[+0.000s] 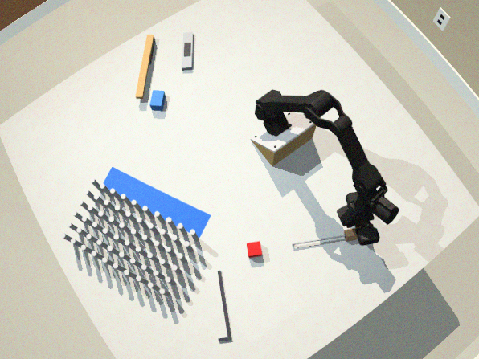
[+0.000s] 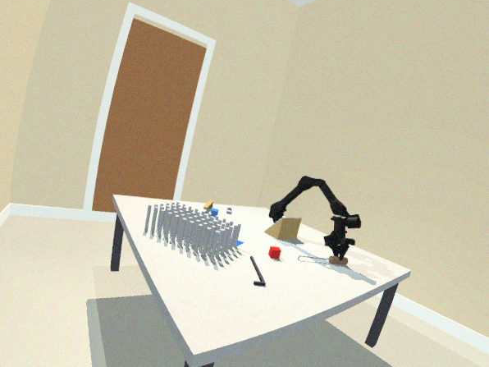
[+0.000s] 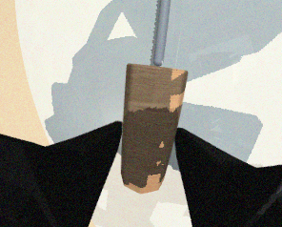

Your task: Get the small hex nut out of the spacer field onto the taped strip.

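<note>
My gripper is low over the table at the right, shut on the wooden handle of a tool. A finger lies against each side of the handle. Its long thin wire shaft points toward the red cube. A dark L-shaped tool lies beside the spacer field. The grey metal spacers stand upright in several rows. The blue taped strip runs along one side of them. The hex nut cannot be seen among the spacers.
A red cube lies between the spacers and the held tool. A blue cube, an orange bar and a grey block lie on the far side. The arm stands on a wooden base.
</note>
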You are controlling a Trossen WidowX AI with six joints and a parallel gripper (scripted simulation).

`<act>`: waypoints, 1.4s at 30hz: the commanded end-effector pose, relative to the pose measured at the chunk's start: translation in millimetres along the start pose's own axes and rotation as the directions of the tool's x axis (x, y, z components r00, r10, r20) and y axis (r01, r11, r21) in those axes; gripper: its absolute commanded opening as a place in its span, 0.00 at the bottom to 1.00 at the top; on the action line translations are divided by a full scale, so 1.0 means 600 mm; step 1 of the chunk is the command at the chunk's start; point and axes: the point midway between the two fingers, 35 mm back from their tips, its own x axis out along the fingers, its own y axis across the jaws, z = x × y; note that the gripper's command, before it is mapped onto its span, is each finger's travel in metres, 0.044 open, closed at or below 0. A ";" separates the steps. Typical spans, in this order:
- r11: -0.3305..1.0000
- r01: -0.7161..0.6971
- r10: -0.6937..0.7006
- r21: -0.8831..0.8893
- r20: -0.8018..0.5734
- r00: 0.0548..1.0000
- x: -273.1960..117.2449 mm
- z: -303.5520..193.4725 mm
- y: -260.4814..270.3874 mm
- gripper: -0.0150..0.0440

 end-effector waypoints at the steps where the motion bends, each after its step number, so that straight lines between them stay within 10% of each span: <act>1: 1.000 0.002 -0.002 0.003 -0.003 1.000 0.001 -0.001 -0.001 0.54; 8: 1.000 0.000 0.000 0.002 -0.001 1.000 -0.050 -0.001 0.024 0.26; 42: 0.721 -0.083 -0.159 -0.688 -0.281 0.946 -0.075 0.018 0.047 0.25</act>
